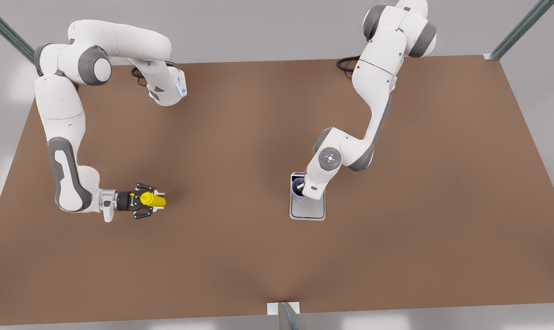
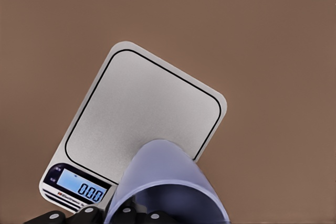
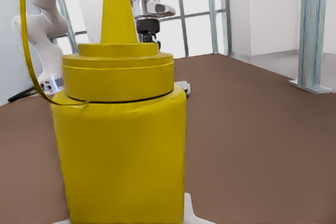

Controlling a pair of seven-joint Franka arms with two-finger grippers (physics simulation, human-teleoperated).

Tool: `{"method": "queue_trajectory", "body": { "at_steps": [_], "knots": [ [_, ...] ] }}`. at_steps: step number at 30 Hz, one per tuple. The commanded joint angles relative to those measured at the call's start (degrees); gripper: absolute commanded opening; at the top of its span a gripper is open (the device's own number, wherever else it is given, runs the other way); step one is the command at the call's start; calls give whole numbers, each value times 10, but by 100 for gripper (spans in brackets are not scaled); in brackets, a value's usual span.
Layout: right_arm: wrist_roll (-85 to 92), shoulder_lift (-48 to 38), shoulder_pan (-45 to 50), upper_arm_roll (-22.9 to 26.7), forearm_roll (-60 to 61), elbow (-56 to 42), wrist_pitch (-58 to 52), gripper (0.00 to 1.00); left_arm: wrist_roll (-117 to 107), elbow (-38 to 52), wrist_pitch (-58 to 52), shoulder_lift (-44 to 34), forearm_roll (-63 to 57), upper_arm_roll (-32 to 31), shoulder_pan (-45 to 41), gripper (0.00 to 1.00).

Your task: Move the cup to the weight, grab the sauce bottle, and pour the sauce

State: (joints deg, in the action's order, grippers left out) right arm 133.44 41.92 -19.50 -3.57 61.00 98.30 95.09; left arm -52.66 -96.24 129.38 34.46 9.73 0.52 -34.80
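The silver-grey weight [image 1: 308, 207] [image 2: 144, 111] lies on the brown table at the front view's centre right, its display reading 0.00. The pale lavender cup [image 1: 298, 187] [image 2: 168, 182] hangs over the weight's display end, with my left gripper [image 1: 302, 192] [image 2: 131, 216] shut on it from above. At the front view's left the yellow sauce bottle [image 1: 153, 200] [image 3: 121, 145] stands upright on the table. My right gripper [image 1: 154, 200] reaches in level from the side, and its white fingertips [image 3: 191, 212] press the bottle's sides, shut on it.
The brown table [image 1: 240, 256] stretches wide between the two arms and toward the front edge. Metal frame posts [image 1: 519, 27] stand at the table's corners, and a short post [image 1: 286, 314] sits at the middle of the near edge.
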Motion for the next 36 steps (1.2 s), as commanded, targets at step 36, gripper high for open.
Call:
{"method": "queue_trajectory", "body": {
  "at_steps": [36],
  "knots": [
    [-896, -6, 629, 1, -1097, -232, 277, 57, 496, 132, -358, -213, -47, 47, 305, 100]
  ]
}}
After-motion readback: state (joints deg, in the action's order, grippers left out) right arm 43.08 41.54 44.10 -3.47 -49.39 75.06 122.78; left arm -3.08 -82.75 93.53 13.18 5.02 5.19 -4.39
